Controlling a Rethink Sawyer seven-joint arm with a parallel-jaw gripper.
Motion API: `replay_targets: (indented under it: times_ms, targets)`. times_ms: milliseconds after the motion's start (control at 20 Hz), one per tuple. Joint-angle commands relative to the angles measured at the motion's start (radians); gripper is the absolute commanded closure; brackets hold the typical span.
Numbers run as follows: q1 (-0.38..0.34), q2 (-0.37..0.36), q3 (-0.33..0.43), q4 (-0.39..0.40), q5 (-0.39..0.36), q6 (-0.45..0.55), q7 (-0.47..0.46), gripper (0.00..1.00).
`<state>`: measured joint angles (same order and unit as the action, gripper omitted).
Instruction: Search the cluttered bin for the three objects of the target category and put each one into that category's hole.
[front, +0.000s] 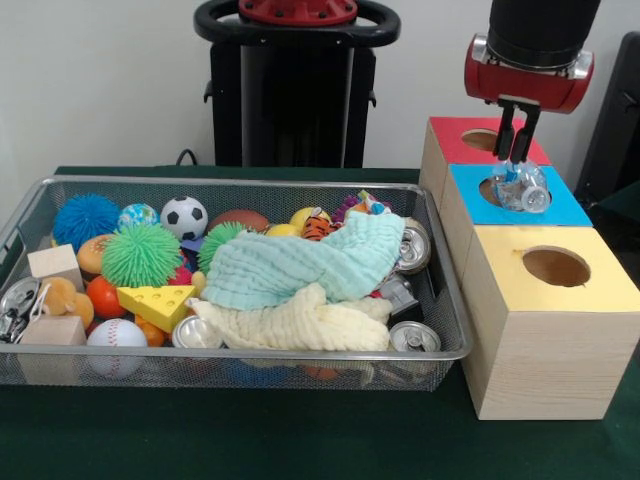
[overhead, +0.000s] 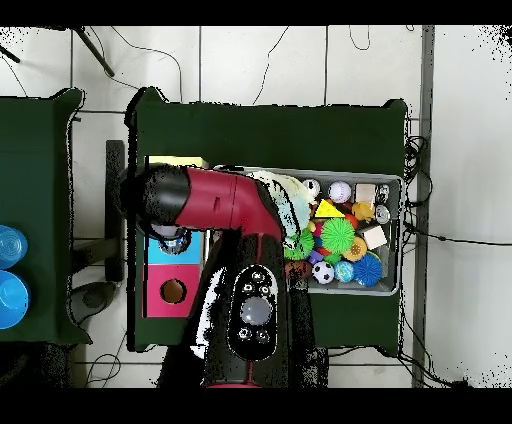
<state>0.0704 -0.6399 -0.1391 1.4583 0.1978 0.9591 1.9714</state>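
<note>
My gripper (front: 515, 160) hangs over the blue-topped box (front: 560, 208) and is shut on a crushed clear plastic bottle (front: 524, 189). The bottle sits right at that box's round hole, partly hiding it. In the wire bin (front: 455, 352), silver cans show at the right end (front: 412, 246), at the front right (front: 414, 337), by the front rim (front: 195, 332) and at the far left (front: 18, 296). From overhead, the red arm (overhead: 215, 200) covers most of the boxes, and the bottle (overhead: 170, 238) peeks out beneath it.
A red-topped box (front: 455, 137) and a yellow-topped box (front: 555, 268), each with a hole, flank the blue one. The bin also holds a mint cloth (front: 300, 265), a cream cloth (front: 300, 325), balls, a yellow cheese wedge (front: 158, 303) and wooden blocks (front: 54, 264).
</note>
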Motion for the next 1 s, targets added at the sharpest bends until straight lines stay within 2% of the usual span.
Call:
replay_targets:
  times_ms: [50,400,700,1000]
  targets:
    - [-0.007,0.045,0.040,0.131,0.037,-0.114,0.210,1.00]
    - [-0.020,0.062,0.074,0.216,0.062,-0.254,0.178,1.00]
    - [0.023,-0.004,0.063,0.270,0.097,-0.240,0.210,1.00]
    - [0.009,0.003,0.057,0.258,0.100,-0.224,0.185,1.00]
